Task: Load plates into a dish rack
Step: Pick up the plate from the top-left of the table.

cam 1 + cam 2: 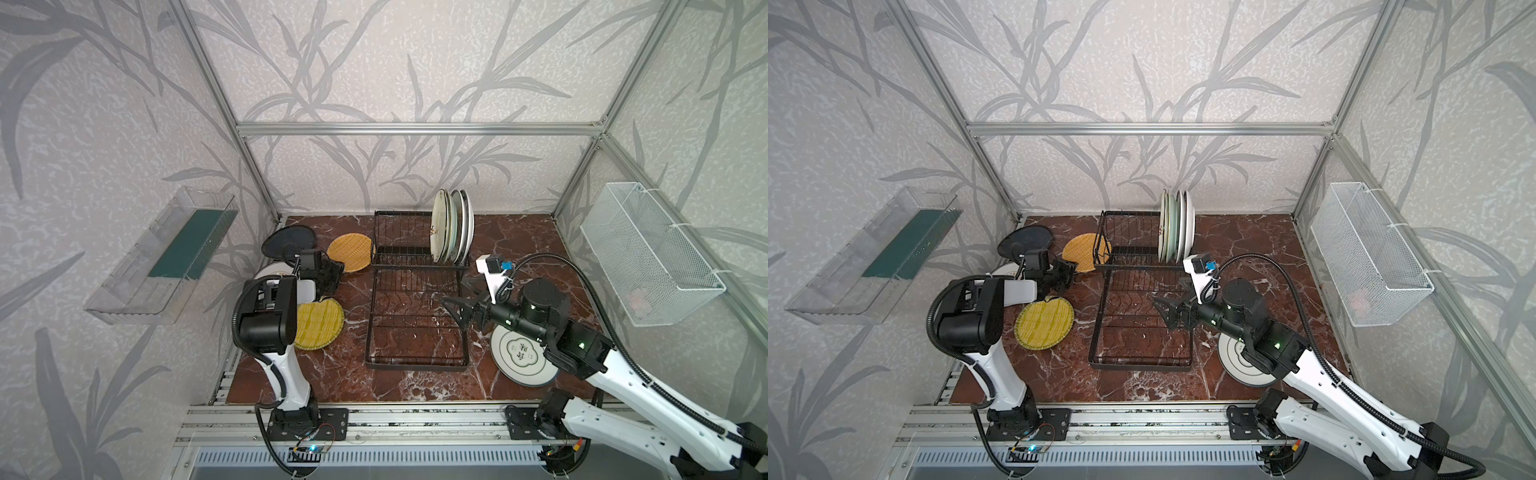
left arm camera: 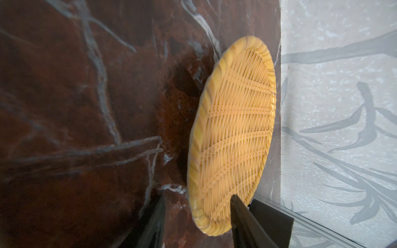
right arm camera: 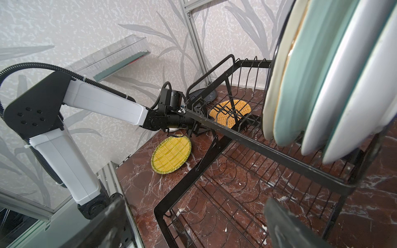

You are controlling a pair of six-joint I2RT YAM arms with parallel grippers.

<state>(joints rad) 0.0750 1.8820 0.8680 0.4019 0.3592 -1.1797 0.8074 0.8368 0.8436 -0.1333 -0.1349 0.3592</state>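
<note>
The black wire dish rack (image 1: 415, 365) stands mid-table with several plates (image 1: 451, 226) upright in its raised section. An orange woven plate (image 1: 350, 252) lies just left of the rack. My left gripper (image 2: 197, 197) is open with that plate's near rim (image 2: 214, 227) between its fingers: one finger lies over the weave, the other stands clear beside the rim. My right gripper (image 1: 457, 299) hangs open and empty over the rack's flat tray (image 3: 214, 193). On the table lie a yellow woven plate (image 1: 318, 324), a black plate (image 1: 286, 243) and a green-emblem white plate (image 1: 521, 357), partly under the right arm.
A lettered-rim white plate (image 1: 266, 272) peeks out from under the left arm. A clear plastic bin (image 1: 166, 257) hangs on the left wall, a white mesh basket (image 1: 648, 253) on the right wall. Aluminium posts frame the marble table top (image 1: 332, 374).
</note>
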